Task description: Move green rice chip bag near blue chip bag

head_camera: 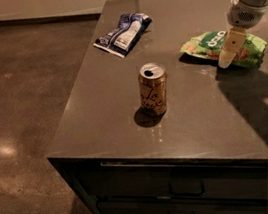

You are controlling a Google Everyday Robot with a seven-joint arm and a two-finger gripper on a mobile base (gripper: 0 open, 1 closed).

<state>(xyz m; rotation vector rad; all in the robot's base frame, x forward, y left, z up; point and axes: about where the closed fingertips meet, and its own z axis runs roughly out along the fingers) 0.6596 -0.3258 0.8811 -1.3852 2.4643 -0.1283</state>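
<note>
Far left on the dark grey cabinet top sits the wrinkly dark blue chip bag with the white label, back toward the far edge. Middle-front is an upright bronze soda can, well apart from both bags. On the right the glossy light green rice chip bag lies flat, and my gripper hangs right over it, lined up for a grab I'd guess. How wide it's set, can't tell.

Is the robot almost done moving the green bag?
Not yet. Done: nothing, the green bag lies on the table's right side, far from the blue bag at the back left. In hand: the pincer is right at the green bag. Left: carrying it over beside the blue bag.
</note>
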